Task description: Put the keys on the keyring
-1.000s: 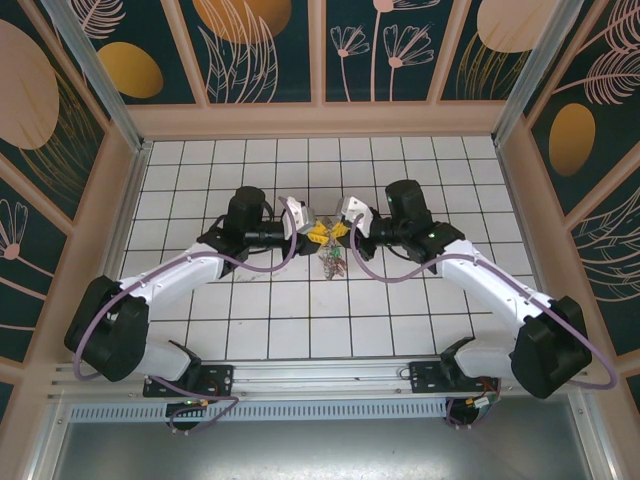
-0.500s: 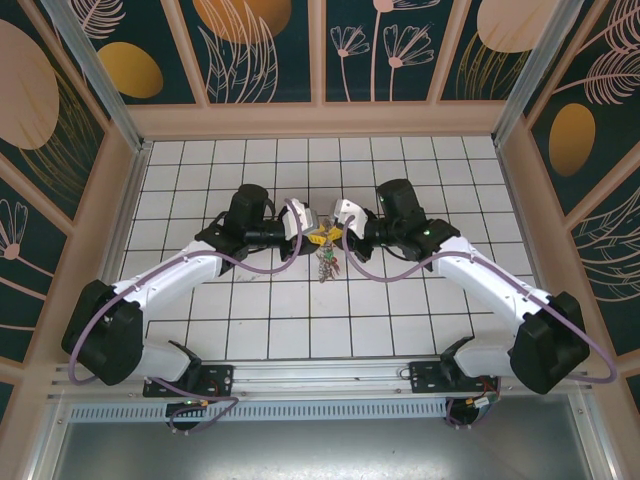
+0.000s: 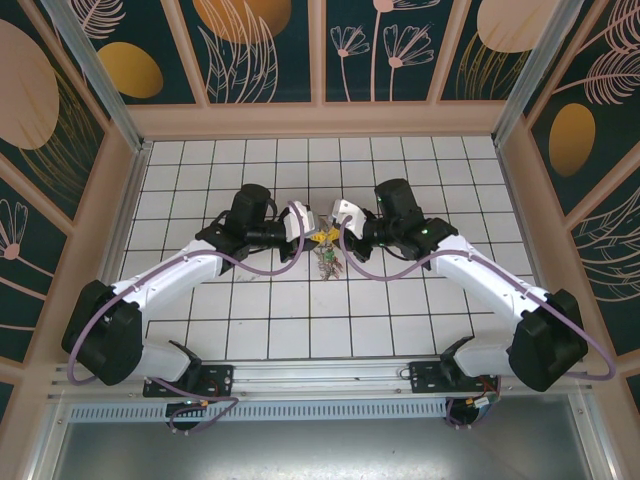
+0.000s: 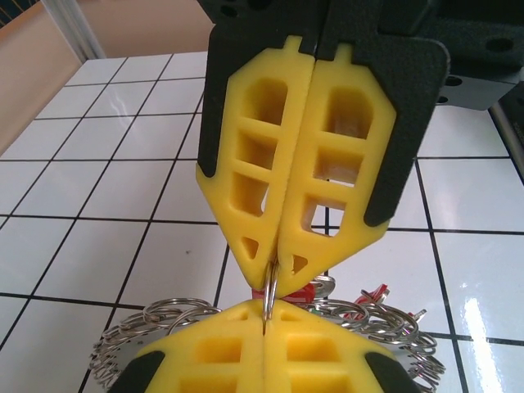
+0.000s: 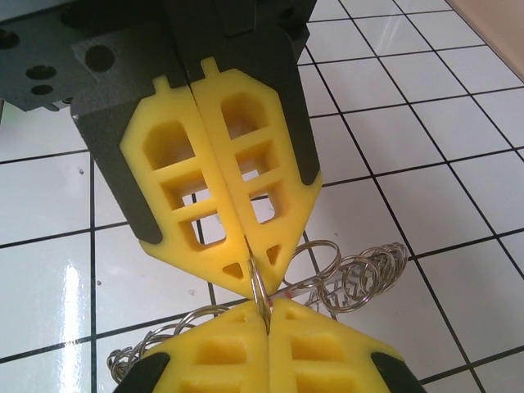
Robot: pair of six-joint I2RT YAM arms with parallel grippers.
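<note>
My left gripper (image 3: 316, 238) and right gripper (image 3: 329, 234) meet tip to tip above mid-table. Both are shut on one small metal split ring (image 4: 269, 286), seen edge-on. In the left wrist view my own yellow fingertips (image 4: 266, 307) pinch it from below and the right gripper (image 4: 273, 262) from above. The right wrist view mirrors this, with the right gripper (image 5: 266, 309) and the left gripper (image 5: 252, 266) on the ring (image 5: 259, 288). Below hangs the keyring (image 4: 110, 360), rimmed with many wire rings (image 5: 360, 274). Red tags of keys (image 4: 375, 291) peek out behind it.
The white tiled floor (image 3: 400, 300) spreads around the arms, boxed by tan-framed dark floral walls (image 3: 320, 120) at the back and sides. A metal rail (image 3: 320, 375) with both arm bases runs along the near edge. The bundle of rings and keys (image 3: 328, 262) dangles just under the grippers.
The right arm has edged left toward the left gripper. The left jaws have closed onto the small ring. The hanging bundle has shifted slightly with them.
</note>
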